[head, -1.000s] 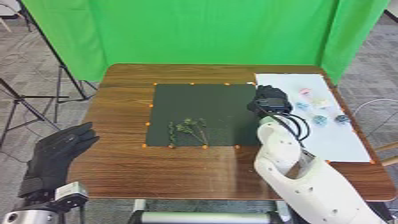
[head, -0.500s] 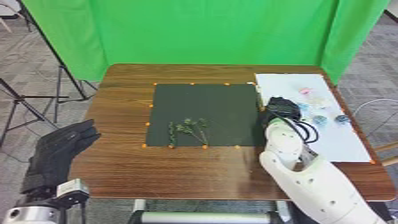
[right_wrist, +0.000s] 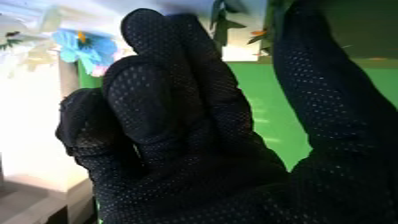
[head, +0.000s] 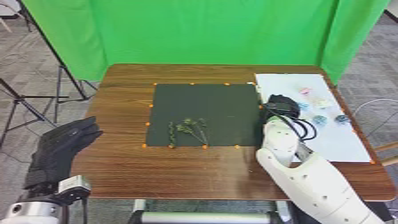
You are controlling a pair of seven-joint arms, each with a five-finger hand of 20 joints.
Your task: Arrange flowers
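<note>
Fingers loose and partly bent on right hand (head: 282, 105), near mat's right edge; no visible grip. Green sprigs (head: 186, 128) flat on dark mat (head: 195, 102), in its near half, left of middle, stems toward robot. Just right of mat: white sheet (head: 351, 147), with pink flower (head: 306, 91), pale yellow flower (head: 322, 102), blue flowers (head: 319, 120) and dark blue flower (head: 342, 119) on it. In wrist view, dark leaves (right_wrist: 224, 24) close to fingertips; can't tell if touching. Well left of mat: left hand (head: 62, 140), fingers straight, near table edge. Under mat and sheet: brown table (head: 169, 175). Beyond mat's far side: green curtain (head: 204, 35). Left of mat, off table: black stand (head: 61, 90).
</note>
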